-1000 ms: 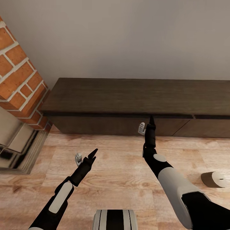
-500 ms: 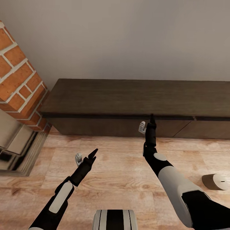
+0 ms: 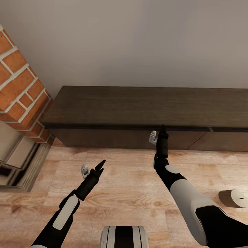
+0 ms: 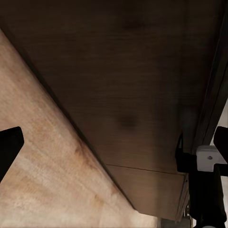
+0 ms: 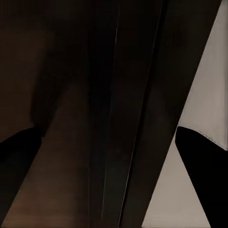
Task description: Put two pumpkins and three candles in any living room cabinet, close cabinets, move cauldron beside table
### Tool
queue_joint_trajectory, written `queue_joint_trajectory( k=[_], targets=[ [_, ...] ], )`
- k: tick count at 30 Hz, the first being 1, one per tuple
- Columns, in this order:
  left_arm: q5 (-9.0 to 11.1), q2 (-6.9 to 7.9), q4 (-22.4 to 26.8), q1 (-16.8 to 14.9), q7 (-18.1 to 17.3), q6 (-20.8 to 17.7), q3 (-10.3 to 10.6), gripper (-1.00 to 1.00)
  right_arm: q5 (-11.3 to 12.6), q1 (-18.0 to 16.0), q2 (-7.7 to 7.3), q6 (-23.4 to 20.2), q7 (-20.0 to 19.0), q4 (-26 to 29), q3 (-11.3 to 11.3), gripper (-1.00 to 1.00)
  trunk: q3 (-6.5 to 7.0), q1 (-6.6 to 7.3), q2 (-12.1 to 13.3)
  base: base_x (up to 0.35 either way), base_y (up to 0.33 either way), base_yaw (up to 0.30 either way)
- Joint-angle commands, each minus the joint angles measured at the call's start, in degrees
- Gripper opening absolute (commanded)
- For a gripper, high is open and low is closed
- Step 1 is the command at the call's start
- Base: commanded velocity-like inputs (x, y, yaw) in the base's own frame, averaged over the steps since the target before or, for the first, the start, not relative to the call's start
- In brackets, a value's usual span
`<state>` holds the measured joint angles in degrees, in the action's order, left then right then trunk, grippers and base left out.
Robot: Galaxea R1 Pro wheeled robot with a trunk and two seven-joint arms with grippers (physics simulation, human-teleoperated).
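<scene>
Right tool [image 3: 157,133] sits spread open and empty, its tips right at the cabinet [image 3: 137,105] where the top overhangs the drawer fronts, so I judge a drawer pull is next. My left tool [image 3: 92,168], also open and empty, hangs well short of the cabinet; one candle [image 3: 234,198] lies on the floor to the right of my right arm.

camera: tipped or backed off a touch, whole scene slid down
cabinet [image 3: 144,106]: sits lower in view
candle [image 3: 234,198]: drifted toward 4 o'clock, partly cut off
</scene>
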<state>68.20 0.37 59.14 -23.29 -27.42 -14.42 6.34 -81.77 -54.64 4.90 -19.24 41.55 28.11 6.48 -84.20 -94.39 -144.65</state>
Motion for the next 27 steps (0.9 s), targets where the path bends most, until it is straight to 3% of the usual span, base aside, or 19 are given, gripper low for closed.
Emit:
queue_joint_trajectory(
  k=[1, 27],
  targets=[
    [0.00, -0.01, -0.02, 0.00, -0.01, 0.00, 0.00, 1.00, -0.06, -0.04, 0.00, 0.08, 0.01, 0.01, 0.11, -1.00, 0.01, 0.00, 0.00, 0.000, 0.000, 0.000],
    [0.00, 0.02, -0.04, 0.00, -0.01, 0.00, -0.01, 1.00, 0.12, -0.02, -0.03, 0.17, 0.11, 0.10, -0.24, -1.00, 0.01, 0.00, 0.00, -0.016, 0.005, 0.000]
  ],
)
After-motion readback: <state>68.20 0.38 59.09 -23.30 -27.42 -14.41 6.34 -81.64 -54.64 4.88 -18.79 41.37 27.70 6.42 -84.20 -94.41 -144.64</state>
